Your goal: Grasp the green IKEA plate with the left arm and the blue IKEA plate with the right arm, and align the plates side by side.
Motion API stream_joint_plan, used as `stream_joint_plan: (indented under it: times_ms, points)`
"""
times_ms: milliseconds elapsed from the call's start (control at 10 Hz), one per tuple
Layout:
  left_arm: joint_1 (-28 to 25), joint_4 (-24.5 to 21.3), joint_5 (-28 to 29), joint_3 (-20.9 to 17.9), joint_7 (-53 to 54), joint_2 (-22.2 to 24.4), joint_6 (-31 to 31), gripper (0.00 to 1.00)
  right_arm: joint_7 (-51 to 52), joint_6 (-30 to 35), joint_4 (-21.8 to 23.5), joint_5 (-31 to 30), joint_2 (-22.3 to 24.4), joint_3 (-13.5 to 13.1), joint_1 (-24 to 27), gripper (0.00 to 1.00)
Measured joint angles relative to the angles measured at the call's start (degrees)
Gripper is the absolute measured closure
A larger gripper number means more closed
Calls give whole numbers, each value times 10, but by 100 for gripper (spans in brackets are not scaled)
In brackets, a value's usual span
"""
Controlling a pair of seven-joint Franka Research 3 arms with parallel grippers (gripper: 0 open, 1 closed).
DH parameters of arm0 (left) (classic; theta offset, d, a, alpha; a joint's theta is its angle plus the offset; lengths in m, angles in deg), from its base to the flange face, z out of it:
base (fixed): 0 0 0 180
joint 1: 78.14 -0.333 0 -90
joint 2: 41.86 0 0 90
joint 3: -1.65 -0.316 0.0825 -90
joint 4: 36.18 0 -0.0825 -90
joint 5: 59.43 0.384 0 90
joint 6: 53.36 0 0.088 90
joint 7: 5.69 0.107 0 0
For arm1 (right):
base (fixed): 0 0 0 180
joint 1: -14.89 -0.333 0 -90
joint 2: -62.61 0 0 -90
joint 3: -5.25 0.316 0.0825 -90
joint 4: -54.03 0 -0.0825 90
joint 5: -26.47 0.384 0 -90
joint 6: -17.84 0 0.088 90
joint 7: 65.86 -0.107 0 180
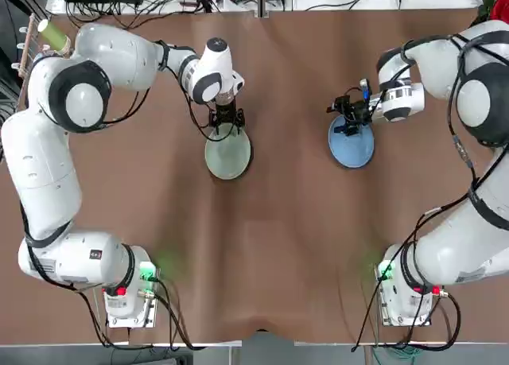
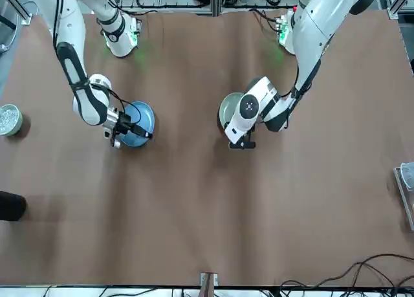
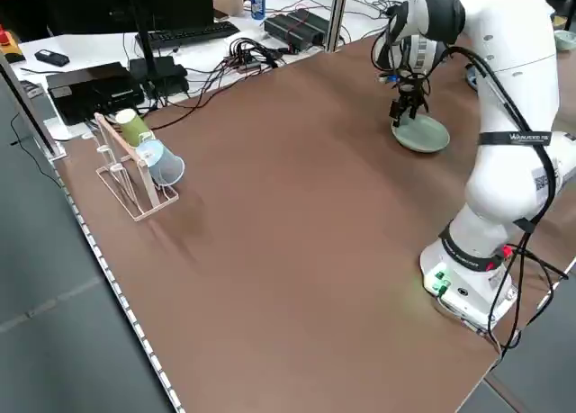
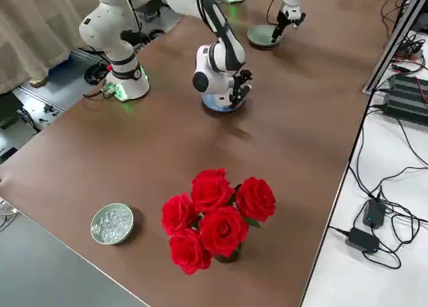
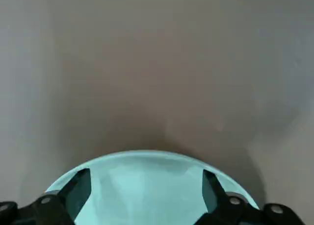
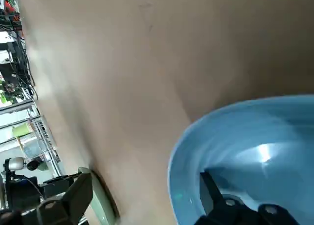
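Left gripper (image 5: pixel 147 172) is at the green plate (image 5: pixel 142 200), right gripper (image 6: pixel 146 176) at the blue plate (image 6: pixel 235 141) (both wide).

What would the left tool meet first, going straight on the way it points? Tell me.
The left tool points down at the green plate, so probably that plate first; the gap remaining is hard to judge.
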Motion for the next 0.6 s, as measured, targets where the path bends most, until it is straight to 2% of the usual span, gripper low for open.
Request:
stream_joint_plan:
  times_ms: [400, 600]
  points:
    - [1, 29, 18, -1, 2, -19, 0, 0, 0, -30, -50, 105, -33, 0, -77, 4]
    - [9, 39, 21, -1, 6, -26, 0, 0, 0, -32, -68, 129, -45, 0, -92, 4]
